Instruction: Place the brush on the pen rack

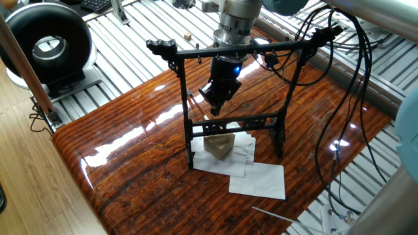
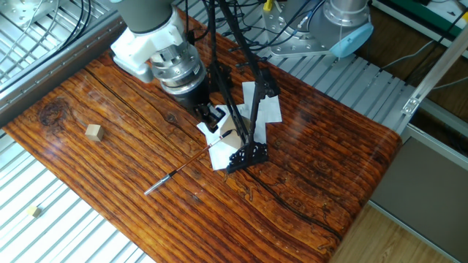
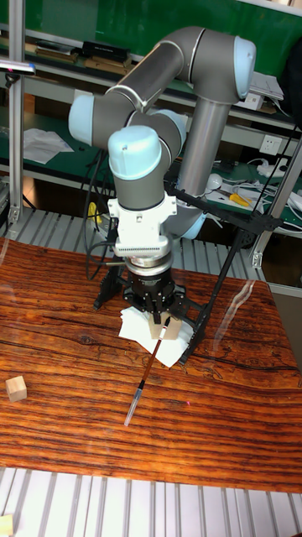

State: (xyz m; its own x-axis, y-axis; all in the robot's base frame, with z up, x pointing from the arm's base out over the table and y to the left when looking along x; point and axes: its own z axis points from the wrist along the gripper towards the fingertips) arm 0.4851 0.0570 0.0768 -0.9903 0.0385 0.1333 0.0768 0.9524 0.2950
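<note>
Wood-grain table (image 2: 307, 175): gripper (image 2: 213, 117) clenched on upper end of brush (image 3: 148, 369), which slants down toward table, just beside black pen rack (image 1: 228, 49); white papers (image 1: 258, 179) under rack.

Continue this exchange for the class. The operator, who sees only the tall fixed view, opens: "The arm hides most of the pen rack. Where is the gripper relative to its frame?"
Observer: In one fixed view, the gripper shows through the pen rack, lower than the top crossbar and above the ornate lower rail.
Operator: What sits under the rack?
Observer: A tan block rests on the white paper sheets, between the two uprights.
Operator: Could I mistake anything else for the brush?
Observer: Yes. A thin pale rod lies near the table edge, on the side of the rack away from the arm.
</note>
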